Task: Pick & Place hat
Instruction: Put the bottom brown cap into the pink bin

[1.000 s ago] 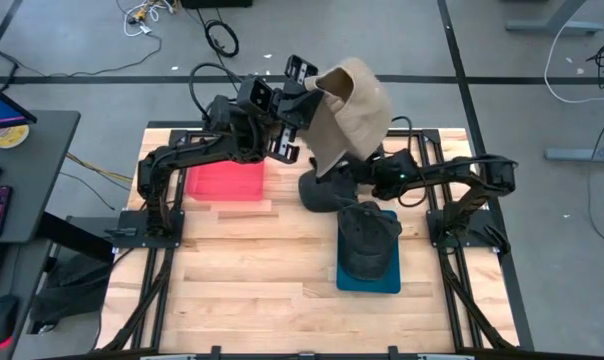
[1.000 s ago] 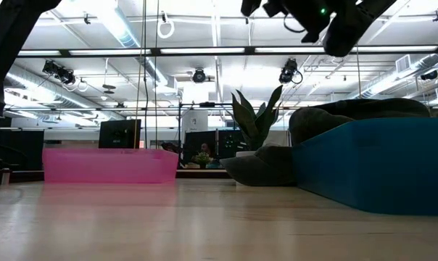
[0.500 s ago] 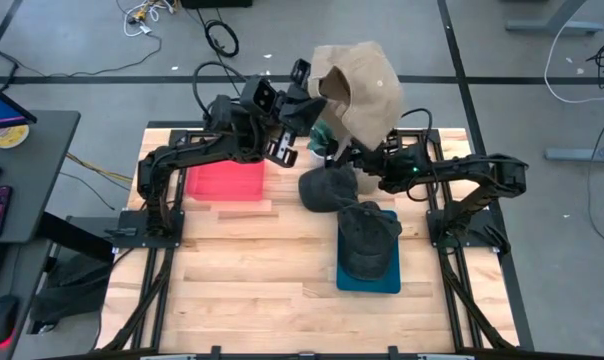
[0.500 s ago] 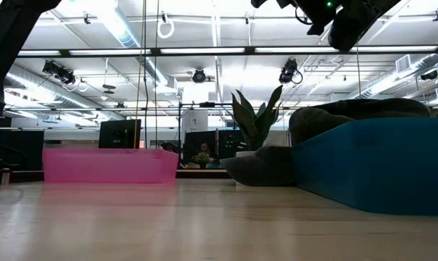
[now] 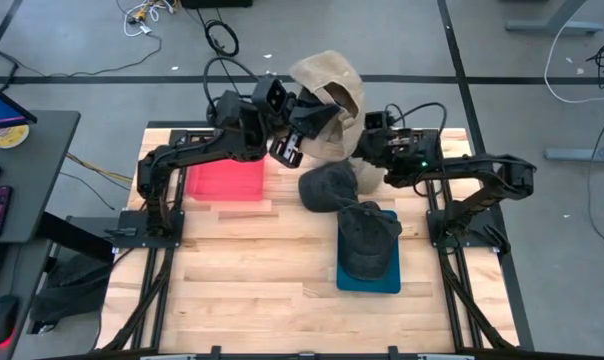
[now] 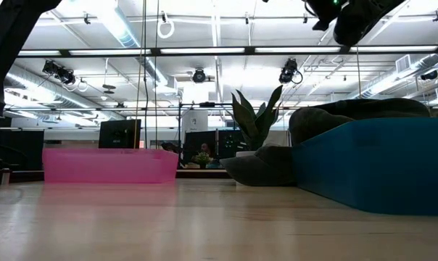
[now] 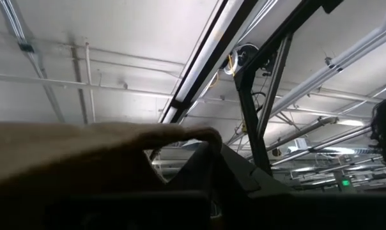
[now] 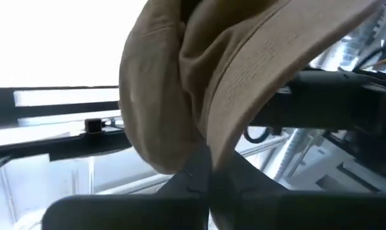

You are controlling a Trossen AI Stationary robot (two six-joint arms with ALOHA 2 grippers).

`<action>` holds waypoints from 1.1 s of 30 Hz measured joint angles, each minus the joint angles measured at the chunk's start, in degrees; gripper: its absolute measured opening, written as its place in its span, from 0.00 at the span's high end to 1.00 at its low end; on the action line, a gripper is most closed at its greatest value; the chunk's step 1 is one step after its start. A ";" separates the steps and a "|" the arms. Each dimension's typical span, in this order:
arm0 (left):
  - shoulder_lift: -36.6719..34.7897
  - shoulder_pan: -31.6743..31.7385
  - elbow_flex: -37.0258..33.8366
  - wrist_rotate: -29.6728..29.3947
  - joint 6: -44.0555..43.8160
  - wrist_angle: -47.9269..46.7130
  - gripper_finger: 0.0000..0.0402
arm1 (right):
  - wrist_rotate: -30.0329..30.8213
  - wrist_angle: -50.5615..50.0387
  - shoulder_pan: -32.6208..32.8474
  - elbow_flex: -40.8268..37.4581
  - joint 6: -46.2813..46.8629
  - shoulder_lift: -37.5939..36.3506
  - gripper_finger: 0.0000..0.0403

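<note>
Above the table (image 5: 242,290), both arms' fingers pinch the tan hat (image 5: 327,95), hidden from the low view.

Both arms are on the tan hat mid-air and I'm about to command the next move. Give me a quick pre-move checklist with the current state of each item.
1. Left gripper jaws shut on the tan hat: ok.
2. Right gripper jaws shut on the hat's lower edge: ok.
3. Hat lifted clear of the table: ok.
4. Pink bin unobstructed from above: not ok, the left arm passes over part of it.
5. Blue bin free for another hat: not ok, a dark hat fills it.
6. Second dark hat on the table, below the raised grippers, clear of the path: cannot tell.
</note>
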 joint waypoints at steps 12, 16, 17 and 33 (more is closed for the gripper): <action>0.00 1.08 0.02 1.55 1.48 -0.74 0.98 | -9.59 -5.30 -4.03 -0.09 -0.67 -10.32 0.99; 0.07 1.45 0.00 1.31 1.51 -1.02 0.97 | -13.37 -5.08 -4.72 0.11 1.42 -14.74 0.99; 0.07 1.58 0.00 1.66 1.49 -0.88 0.98 | -13.68 -5.77 -4.92 0.10 1.80 -15.64 0.99; 0.09 1.41 -0.04 4.42 -3.02 -19.69 0.63 | -15.66 -22.89 -7.42 0.09 -3.71 -23.86 0.99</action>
